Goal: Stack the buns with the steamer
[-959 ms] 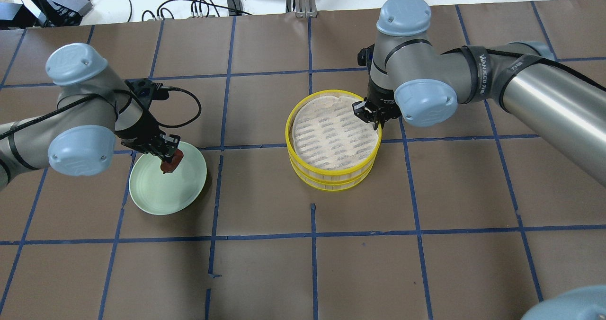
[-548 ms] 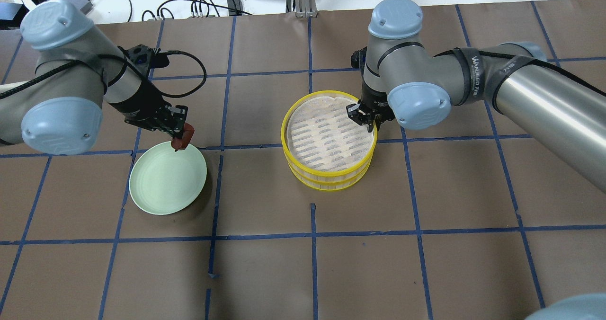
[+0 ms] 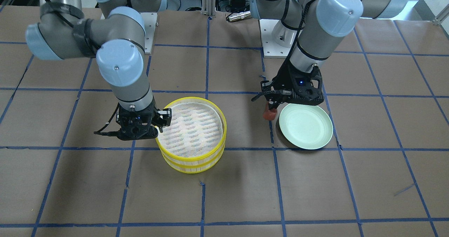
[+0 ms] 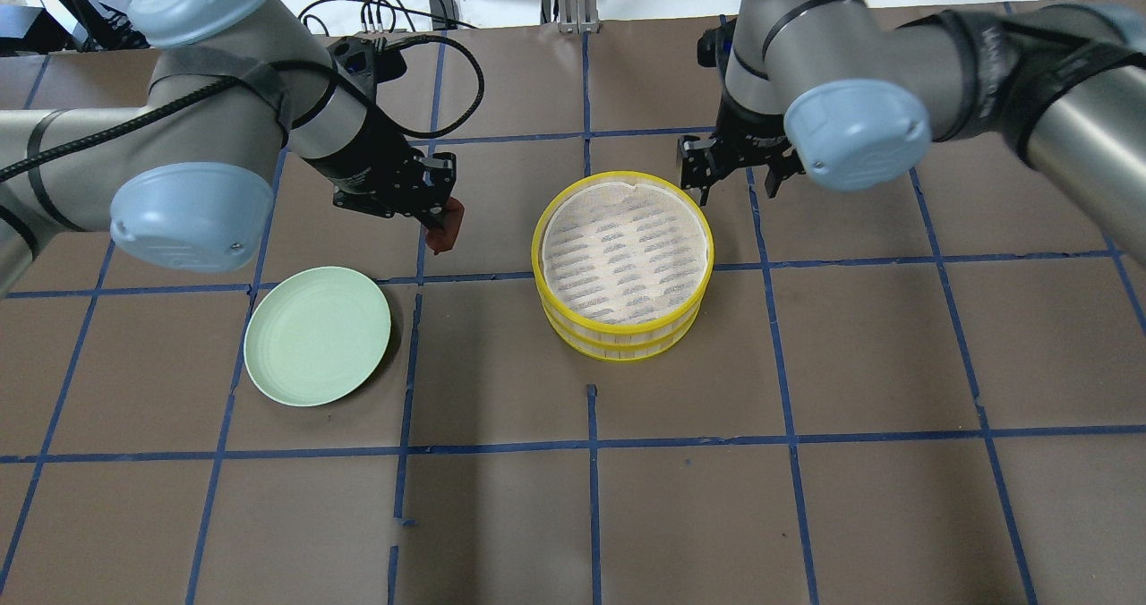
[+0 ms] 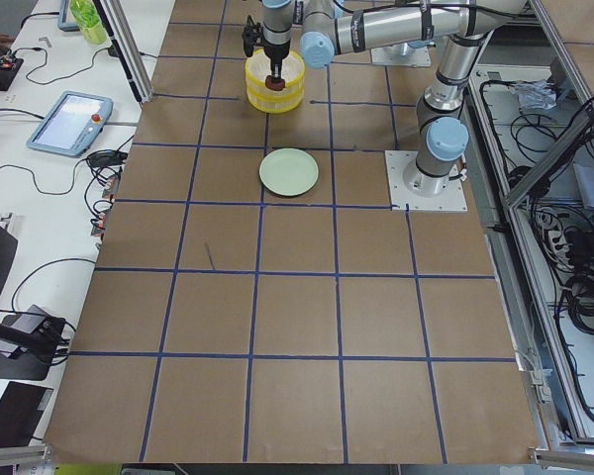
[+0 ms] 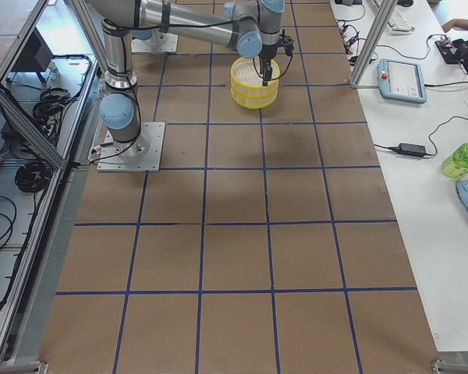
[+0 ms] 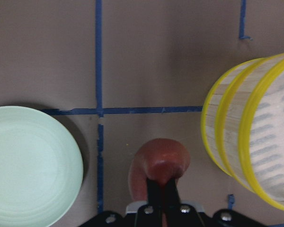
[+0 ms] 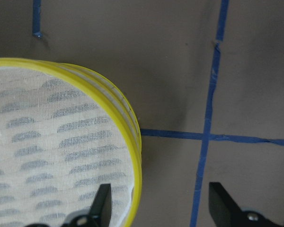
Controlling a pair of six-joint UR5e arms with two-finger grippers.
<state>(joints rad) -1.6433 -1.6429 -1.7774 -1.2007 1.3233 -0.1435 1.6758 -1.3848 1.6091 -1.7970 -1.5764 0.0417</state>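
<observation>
Left gripper (image 4: 438,218) clamps the reddish-brown bun (image 7: 161,163) in the air, left of centre in the overhead view, between the green plate (image 4: 317,347) and the yellow steamer (image 4: 627,341), apparently bound for it. Right gripper (image 8: 162,208), jaws wide and empty, has let go of the steamer's upper-right rim and is rising away from it.

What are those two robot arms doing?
The left gripper holds a reddish-brown bun in the air, between the green plate and the yellow steamer. The right gripper is open and rising away from the steamer's edge, having let go of it. Nothing lies on the cloth yet.
</observation>
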